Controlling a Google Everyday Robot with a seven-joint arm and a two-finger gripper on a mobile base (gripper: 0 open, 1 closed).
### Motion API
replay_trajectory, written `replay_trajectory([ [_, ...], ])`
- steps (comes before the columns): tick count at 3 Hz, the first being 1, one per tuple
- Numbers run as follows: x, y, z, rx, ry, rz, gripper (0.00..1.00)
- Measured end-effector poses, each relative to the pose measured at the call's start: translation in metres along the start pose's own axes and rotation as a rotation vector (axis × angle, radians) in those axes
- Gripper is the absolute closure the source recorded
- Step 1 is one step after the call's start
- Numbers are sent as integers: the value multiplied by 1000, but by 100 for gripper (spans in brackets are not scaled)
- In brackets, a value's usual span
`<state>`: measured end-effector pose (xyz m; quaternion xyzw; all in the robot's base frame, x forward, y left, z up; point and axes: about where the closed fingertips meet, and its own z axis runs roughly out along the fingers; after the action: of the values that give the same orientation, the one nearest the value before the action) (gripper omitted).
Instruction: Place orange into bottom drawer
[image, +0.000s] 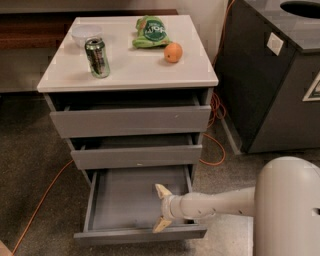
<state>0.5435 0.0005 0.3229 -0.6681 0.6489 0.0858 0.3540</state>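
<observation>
Grey, handleless drawers fill the cabinet in front of you, and all three stand ajar. Note that the bottom drawer (125, 234) is pulled out farthest, exposing its shallow box. Locate the gripper (161, 207) over that box, at its right-hand side, on the end of the pale arm (220, 202) reaching in from the right. Its two fingers (162, 190) are spread well apart and hold nothing; one points toward the cabinet, the other lies just behind the drawer front. Find the orange (173, 52) on the white cabinet top (135, 72), near the right edge, just beside the green snack bag (151, 32). A drinks can (97, 57) stands upright at the left, with a white bowl (85, 34) behind it.
</observation>
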Motion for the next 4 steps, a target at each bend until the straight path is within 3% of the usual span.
replay_trajectory([
  [1, -33, -21, -26, -25, -4, -18, 0],
  [3, -85, -61, -86, -78, 78, -6, 0],
  [4, -99, -79, -108, -100, 120, -41, 0],
])
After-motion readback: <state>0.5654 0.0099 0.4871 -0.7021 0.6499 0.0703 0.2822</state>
